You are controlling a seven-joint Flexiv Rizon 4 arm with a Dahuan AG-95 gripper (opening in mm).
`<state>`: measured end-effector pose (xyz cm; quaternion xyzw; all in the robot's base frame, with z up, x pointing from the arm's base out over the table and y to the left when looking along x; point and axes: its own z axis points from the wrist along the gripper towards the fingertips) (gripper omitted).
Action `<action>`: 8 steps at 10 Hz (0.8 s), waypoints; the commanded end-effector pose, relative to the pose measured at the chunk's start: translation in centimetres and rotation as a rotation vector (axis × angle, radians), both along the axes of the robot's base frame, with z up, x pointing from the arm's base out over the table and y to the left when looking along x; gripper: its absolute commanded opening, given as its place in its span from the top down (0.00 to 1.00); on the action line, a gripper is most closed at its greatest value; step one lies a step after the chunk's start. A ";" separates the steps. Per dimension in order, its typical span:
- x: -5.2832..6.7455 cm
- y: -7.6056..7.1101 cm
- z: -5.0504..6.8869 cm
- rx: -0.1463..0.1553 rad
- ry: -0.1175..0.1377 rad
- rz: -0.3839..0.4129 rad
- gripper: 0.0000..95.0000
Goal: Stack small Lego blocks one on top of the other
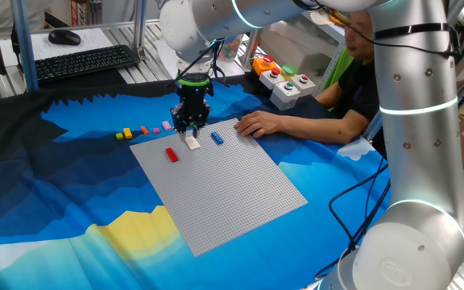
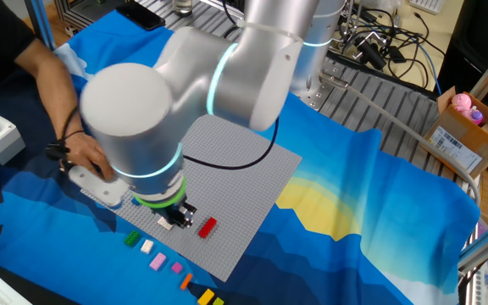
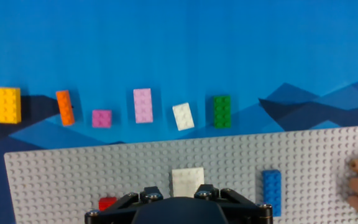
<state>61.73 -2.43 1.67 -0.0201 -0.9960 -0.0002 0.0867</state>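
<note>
Hovering over the white brick [image 3: 187, 182] on the grey baseplate [image 3: 55, 174], the gripper [image 1: 192, 129]; jaw state unclear. Risk: misaligned studs, brick skidding toward the red brick [image 1: 171, 155].

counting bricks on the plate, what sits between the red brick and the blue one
A white brick sits between the red brick and the blue brick on the grey baseplate, clearest in the hand view.

A white brick [image 3: 187, 181], a blue brick [image 3: 271, 191] and a red brick [image 3: 107, 203] sit flat on the grey baseplate [image 3: 61, 177]. Off it, yellow [image 3: 9, 104], orange [image 3: 64, 107], two pink [image 3: 142, 105], white [image 3: 183, 116] and green [image 3: 222, 111] bricks lie in a row on the blue cloth [image 3: 179, 43]
</note>
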 end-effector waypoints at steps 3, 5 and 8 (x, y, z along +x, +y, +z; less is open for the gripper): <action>-0.2 0.0 0.2 -0.005 0.000 0.002 1.00; -0.3 0.0 0.2 -0.005 0.000 0.001 1.00; -0.4 0.1 -0.4 -0.009 -0.002 -0.004 1.00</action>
